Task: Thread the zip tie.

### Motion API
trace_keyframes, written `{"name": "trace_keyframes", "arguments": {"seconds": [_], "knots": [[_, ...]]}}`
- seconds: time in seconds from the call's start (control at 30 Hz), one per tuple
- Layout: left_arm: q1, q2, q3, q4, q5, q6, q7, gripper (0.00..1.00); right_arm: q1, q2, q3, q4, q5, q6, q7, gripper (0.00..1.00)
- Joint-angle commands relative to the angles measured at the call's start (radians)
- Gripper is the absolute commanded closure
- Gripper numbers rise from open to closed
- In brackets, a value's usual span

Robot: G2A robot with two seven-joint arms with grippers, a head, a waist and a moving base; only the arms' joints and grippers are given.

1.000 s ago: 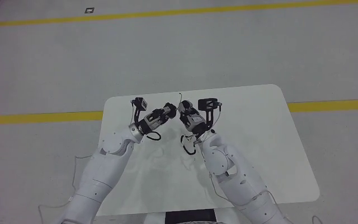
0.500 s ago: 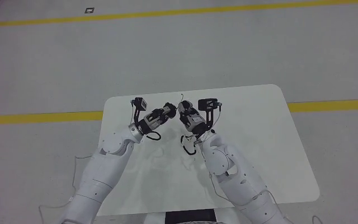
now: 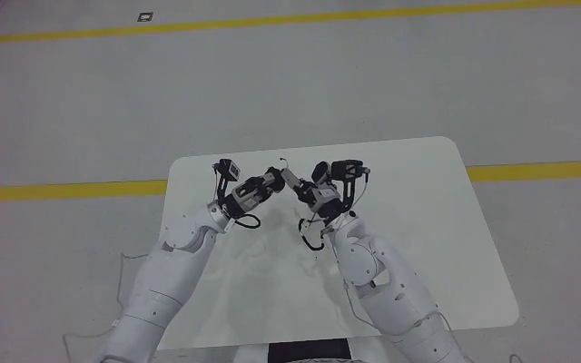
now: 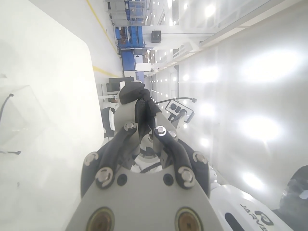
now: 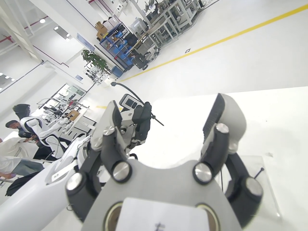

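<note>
we see both arms raised over the middle of the white table (image 3: 408, 245), forearms angled inward so that the two wrists face each other at close range, with the gripper tips near each other but apart

the left gripper (image 3: 275, 175) points across at the right arm. its dark pads (image 4: 144, 106) are pressed together, and from the right wrist view they are clamped on the zip tie (image 5: 157, 120), a thin black strip whose pointed end sticks out past the fingertips, held in the air above the table. from above, the zip tie (image 3: 284, 166) is only a hair-thin line rising from the left gripper's tip

the right gripper (image 5: 166, 112) stands with its fingers wide apart and nothing between them. its opening is turned toward the left gripper and the zip tie's free end (the tip sits beyond the fingers, not inside them)

beneath the arms a clear tray (image 4: 28, 111) rests on the table, with loose ties (image 4: 5, 104) lying on or in it; we cannot tell which. the right wrist view catches one corner of that tray behind the gripper's own linkage. beyond the far edge of the table a yellow line (image 3: 82, 191) runs across the pale floor
</note>
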Motion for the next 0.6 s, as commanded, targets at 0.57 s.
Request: {"name": "trace_keyframes", "arguments": {"seconds": [0.57], "knots": [[0.014, 0.006, -0.024, 0.003, -0.095, 0.042, -0.007, 1.0, -0.027, 0.01, 0.056, 0.007, 0.087, -0.048, 0.055, 0.0]]}}
